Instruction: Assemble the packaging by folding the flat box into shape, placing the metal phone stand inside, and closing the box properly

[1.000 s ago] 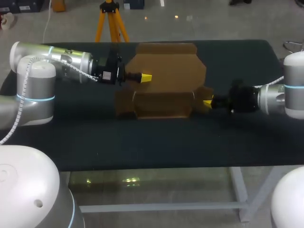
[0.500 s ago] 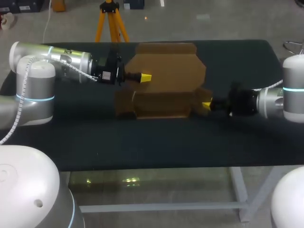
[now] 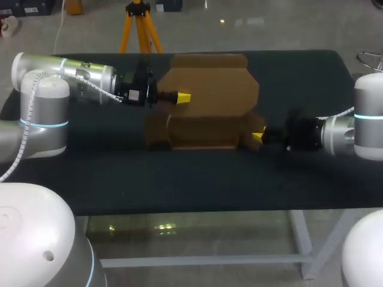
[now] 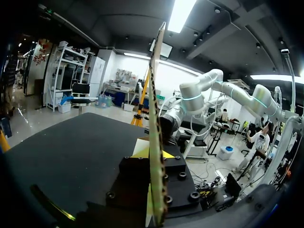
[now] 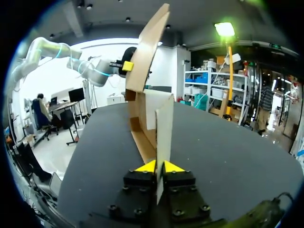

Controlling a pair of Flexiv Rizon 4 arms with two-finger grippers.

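The brown cardboard box (image 3: 206, 128) sits half-folded near the middle of the black table (image 3: 179, 179). Its big lid panel (image 3: 209, 84) reaches back toward the table's far edge. The left gripper (image 3: 184, 97) has that panel's left edge pinched, and from its wrist the cardboard runs edge-on between the closed fingers. The right gripper (image 3: 258, 136) is clamped on the small side flap (image 5: 164, 123) at the box's right end, with a yellow tip tight against each face. There's bare tabletop in front of the box and beyond both its ends.
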